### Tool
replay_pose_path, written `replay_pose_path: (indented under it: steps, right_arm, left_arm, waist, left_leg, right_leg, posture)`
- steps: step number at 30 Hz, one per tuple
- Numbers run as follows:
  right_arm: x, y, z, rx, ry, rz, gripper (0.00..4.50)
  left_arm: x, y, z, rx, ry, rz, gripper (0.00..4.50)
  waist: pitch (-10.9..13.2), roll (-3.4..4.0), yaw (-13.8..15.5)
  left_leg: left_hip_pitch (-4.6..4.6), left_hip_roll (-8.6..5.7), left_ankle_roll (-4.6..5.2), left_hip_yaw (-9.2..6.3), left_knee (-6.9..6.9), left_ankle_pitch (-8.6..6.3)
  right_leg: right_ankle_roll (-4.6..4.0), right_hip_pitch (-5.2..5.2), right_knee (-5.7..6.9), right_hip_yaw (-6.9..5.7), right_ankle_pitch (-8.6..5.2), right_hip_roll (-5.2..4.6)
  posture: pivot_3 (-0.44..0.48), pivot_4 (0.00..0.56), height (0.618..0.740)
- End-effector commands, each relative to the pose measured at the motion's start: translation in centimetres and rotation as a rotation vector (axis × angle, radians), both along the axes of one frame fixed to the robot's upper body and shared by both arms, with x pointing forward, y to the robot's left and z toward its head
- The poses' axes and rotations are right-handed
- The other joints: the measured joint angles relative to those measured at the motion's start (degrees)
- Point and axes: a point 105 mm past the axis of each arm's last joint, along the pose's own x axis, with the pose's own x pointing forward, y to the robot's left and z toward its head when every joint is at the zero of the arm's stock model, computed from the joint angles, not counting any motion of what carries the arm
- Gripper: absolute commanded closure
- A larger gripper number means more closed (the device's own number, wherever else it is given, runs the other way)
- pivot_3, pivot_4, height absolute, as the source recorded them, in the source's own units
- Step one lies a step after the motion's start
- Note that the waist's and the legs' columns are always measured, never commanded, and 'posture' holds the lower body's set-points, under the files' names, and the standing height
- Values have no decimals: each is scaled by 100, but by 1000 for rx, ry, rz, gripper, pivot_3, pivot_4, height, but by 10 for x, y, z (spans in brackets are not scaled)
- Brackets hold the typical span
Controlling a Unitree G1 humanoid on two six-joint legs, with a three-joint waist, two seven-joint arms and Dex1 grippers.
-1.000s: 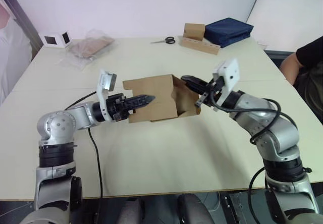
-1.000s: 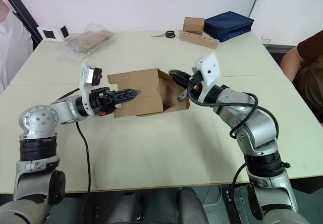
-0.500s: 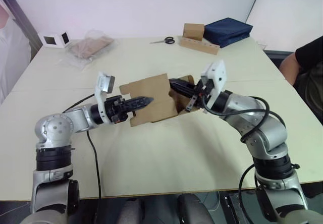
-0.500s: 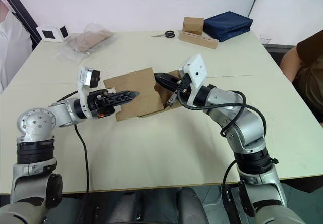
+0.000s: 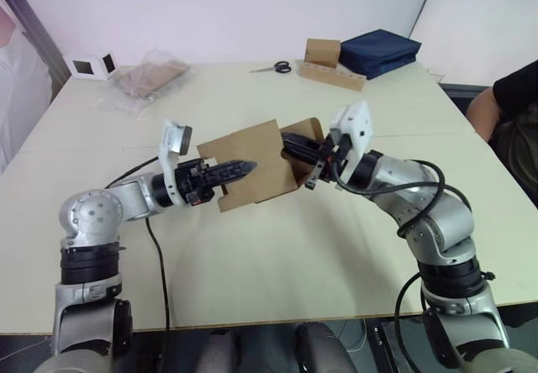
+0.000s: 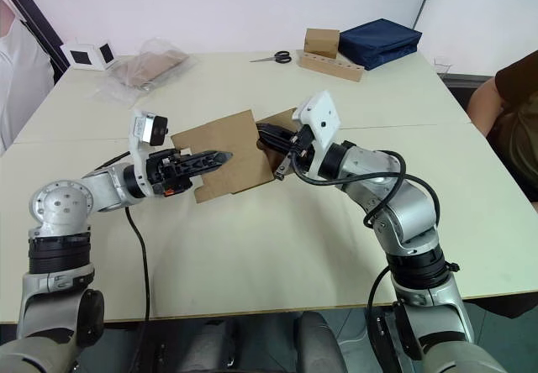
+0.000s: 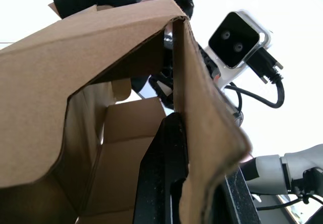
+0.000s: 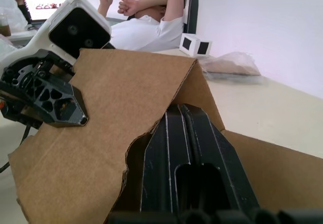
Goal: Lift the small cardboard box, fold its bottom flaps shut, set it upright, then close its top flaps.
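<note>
The small cardboard box [image 5: 252, 144] lies on its side just above the middle of the table, its open end turned toward my right arm. My left gripper [image 5: 246, 168] is shut on the box's near wall; in the left wrist view one finger [image 7: 164, 176] sits inside the wall [image 7: 199, 108] and the other outside. My right gripper [image 6: 267, 138] is shut, its fingers pushed together into the open right end. The right wrist view shows these fingers [image 8: 184, 148] against the brown flap [image 8: 111, 103]. The box's inside is mostly hidden.
A closed brown box [image 5: 323, 51] on a wooden block, scissors [image 5: 276, 68] and a dark blue bag [image 5: 380, 51] stand at the back right. A plastic bag [image 5: 150, 77] and white cubes [image 5: 94, 65] are back left. A person [image 5: 514, 104] sits at the right edge.
My right gripper has moved left, into the box's open right end, and the flap there has folded inward. The box has tilted slightly in my left gripper, which has held its place.
</note>
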Motion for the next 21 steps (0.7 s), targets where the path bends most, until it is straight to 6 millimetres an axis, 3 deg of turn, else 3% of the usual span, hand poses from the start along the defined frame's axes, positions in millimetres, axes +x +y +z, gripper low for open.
replay_pose_path:
  steps: [1, 12, 16, 21]
  right_arm:
    - [-6, -2, 19, -9, -83, 21, 4500]
    - [-12, -51, 32, -51, -90, -75, 4500]
    - [-20, -67, 19, -57, -39, -140, 4500]
    - [-29, -73, -3, -53, 25, -187, 4500]
  left_arm:
    - [-5, 2, 16, -25, -72, -4, 4462]
    - [-5, 10, 17, -13, -74, 24, 4462]
    - [-3, 11, 21, -22, -80, 32, 4462]
    - [-3, 10, 24, -30, -88, 34, 4462]
  waist:
    - [0, 0, 1]
    - [0, 0, 8]
    - [0, 0, 24]
    - [0, -1, 13]
  left_leg:
    - [0, 0, 0, 0, 0, 0]
    - [0, 0, 1, 0, -3, 0]
    - [0, -1, 1, 0, -3, 0]
    - [0, -1, 1, 1, -3, -1]
  right_leg:
    - [0, 0, 0, 0, 0, 0]
    - [0, 0, -2, 0, 0, 0]
    - [0, 2, -3, 0, 0, 0]
    - [0, 2, -4, 0, 0, 0]
  posture:
    - [0, 150, 740]
    - [0, 150, 740]
    - [0, 150, 740]
    - [0, 150, 740]
